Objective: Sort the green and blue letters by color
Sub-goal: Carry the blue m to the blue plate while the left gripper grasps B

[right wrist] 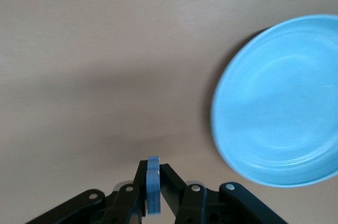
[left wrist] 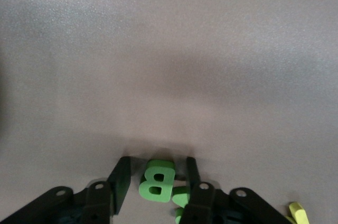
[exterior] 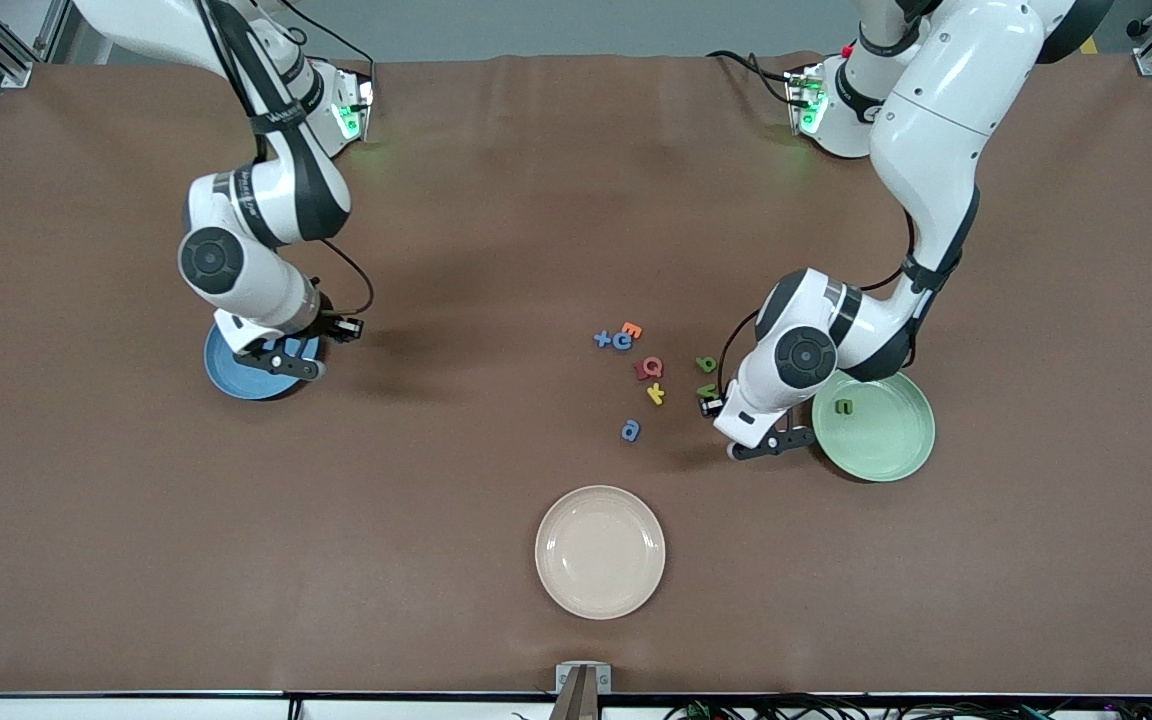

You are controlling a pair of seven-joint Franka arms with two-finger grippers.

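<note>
My right gripper (exterior: pixel 344 328) hangs beside the blue plate (exterior: pixel 236 378), shut on a blue letter (right wrist: pixel 153 184) held edge-on between its fingers; the plate also shows in the right wrist view (right wrist: pixel 280 102). My left gripper (exterior: pixel 712 405) is low over the table beside the pale green plate (exterior: pixel 896 450), open, its jaws on either side of a green letter B (left wrist: pixel 157 183). A second green letter (left wrist: pixel 182 198) lies against it. One green letter (exterior: pixel 844 406) lies in the green plate. Another green letter (exterior: pixel 705 363) and three blue letters (exterior: pixel 603 340) (exterior: pixel 622 341) (exterior: pixel 630 431) lie mid-table.
An orange letter (exterior: pixel 632 329), two red letters (exterior: pixel 648 368) and a yellow letter (exterior: pixel 655 394) lie among the blue ones. A beige plate (exterior: pixel 600 551) stands nearer to the front camera. The yellow letter also shows in the left wrist view (left wrist: pixel 298 213).
</note>
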